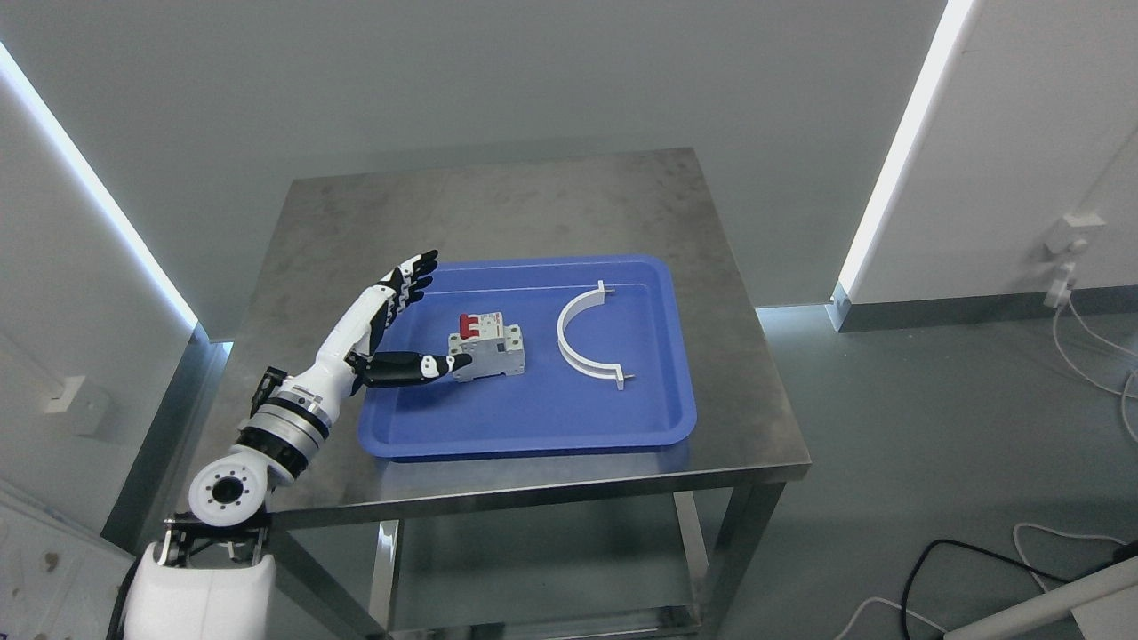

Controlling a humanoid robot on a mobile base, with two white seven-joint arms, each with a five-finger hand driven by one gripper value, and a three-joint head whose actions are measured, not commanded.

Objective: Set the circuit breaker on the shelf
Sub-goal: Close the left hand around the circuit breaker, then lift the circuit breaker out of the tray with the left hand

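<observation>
A grey circuit breaker (487, 348) with red switches lies in a blue tray (533, 418) on a steel table (498, 204). My left hand (418, 320) reaches in from the lower left over the tray's left edge. Its fingers (411, 277) are spread straight and its thumb tip (449, 362) sits right at the breaker's left side. The hand is open and holds nothing. The right arm does not show.
A white curved clamp (582, 342) lies in the tray to the right of the breaker. The table has a lower steel shelf (551, 578). Cables (1005, 569) lie on the floor at the right. Walls stand behind and at both sides.
</observation>
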